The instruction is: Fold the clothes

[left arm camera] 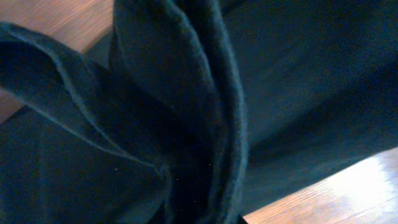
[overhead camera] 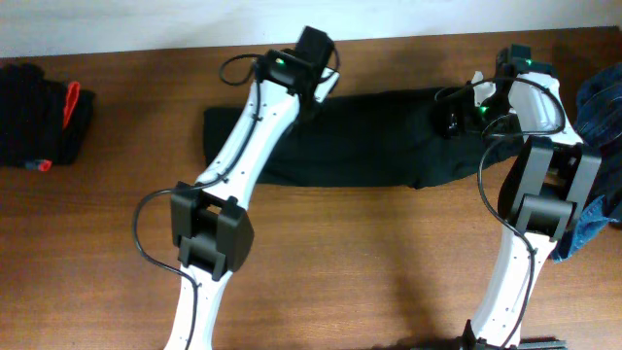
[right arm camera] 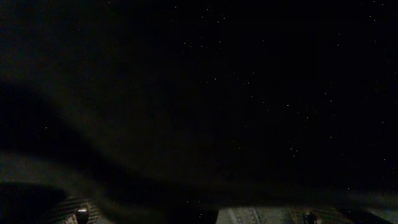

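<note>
The black jeans lie across the wooden surface as one long, flat band, folded along their length. The left arm crosses over the left part of the jeans, and its wrist is at their far edge. In the left wrist view, the fingers themselves are hidden. Thick folds of the black cloth rise close to the camera and run together into one point low in the frame. The left jaws are pressed together and pinch a gathered fold of the jeans at this far edge. A small part of the bare surface shows beside the cloth in two corners of this view.

The right arm reaches to the right end of the jeans, with its wrist directly above the cloth there. The right wrist view is almost fully dark, because black fabric fills it. Only the two finger bases show faintly at the bottom edge, well apart from each other, so the right jaws are spread wide. The jeans lie just in front of these jaws. I cannot tell if the fingers touch the cloth.

Just beyond the right end of the jeans lies a heap of blue denim. Well apart from their left end sits a dark folded pile with a red piece on it.
</note>
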{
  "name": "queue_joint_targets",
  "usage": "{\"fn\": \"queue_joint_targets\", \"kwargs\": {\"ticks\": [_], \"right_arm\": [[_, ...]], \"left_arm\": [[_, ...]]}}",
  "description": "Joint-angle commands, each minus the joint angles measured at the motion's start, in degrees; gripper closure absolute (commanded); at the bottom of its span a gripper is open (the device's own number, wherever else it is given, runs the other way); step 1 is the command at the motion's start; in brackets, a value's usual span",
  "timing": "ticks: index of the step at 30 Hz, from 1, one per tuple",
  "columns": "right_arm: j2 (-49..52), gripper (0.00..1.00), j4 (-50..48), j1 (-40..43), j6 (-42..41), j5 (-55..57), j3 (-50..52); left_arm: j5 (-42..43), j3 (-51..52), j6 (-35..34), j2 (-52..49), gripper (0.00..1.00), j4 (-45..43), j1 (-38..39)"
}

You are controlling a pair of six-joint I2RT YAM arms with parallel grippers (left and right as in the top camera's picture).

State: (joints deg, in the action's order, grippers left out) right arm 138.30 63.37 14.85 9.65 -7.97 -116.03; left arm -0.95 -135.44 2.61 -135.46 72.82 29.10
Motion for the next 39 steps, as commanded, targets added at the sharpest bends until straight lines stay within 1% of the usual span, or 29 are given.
{"fn": "queue_joint_targets", "kwargs": {"ticks": [1,10,20,28,36,37,38,39], "right_arm": [[2.12,0.01,-0.44,-0.15,-0.07,0.96,0.96],[2.12,0.01,-0.44,-0.15,-0.07,0.96,0.96],[2.12,0.01,-0.44,-0.15,-0.07,0.96,0.96],[2.12,0.01,-0.44,-0.15,-0.07,0.96,0.96],[2.12,0.01,-0.44,-0.15,-0.07,0.96,0.96],[2.12,0.01,-0.44,-0.15,-0.07,0.96,0.96],[2.12,0.02,-0.44,-0.15,-0.07,0.96,0.96],[2.12,0.01,-0.44,-0.15,-0.07,0.96,0.96]], "left_arm": [[0.02,-0.31,-0.96,0.35,1.00,-0.63,2.12],[0.02,-0.28,-1.84,-0.66,1.00,-2.32,5.01],[0.07,-0.28,-1.81,-5.07,1.00,-2.12,7.19],[0.02,-0.28,-1.77,-5.33,0.99,-1.25,9.11],[0.02,-0.28,-1.77,-5.49,0.99,-1.46,9.16],[0.02,-0.28,-1.77,-5.68,0.96,-1.46,9.16],[0.02,-0.28,-1.77,-5.88,0.90,-1.46,9.16],[0.02,-0.28,-1.77,-6.12,0.64,-1.44,9.16]]}}
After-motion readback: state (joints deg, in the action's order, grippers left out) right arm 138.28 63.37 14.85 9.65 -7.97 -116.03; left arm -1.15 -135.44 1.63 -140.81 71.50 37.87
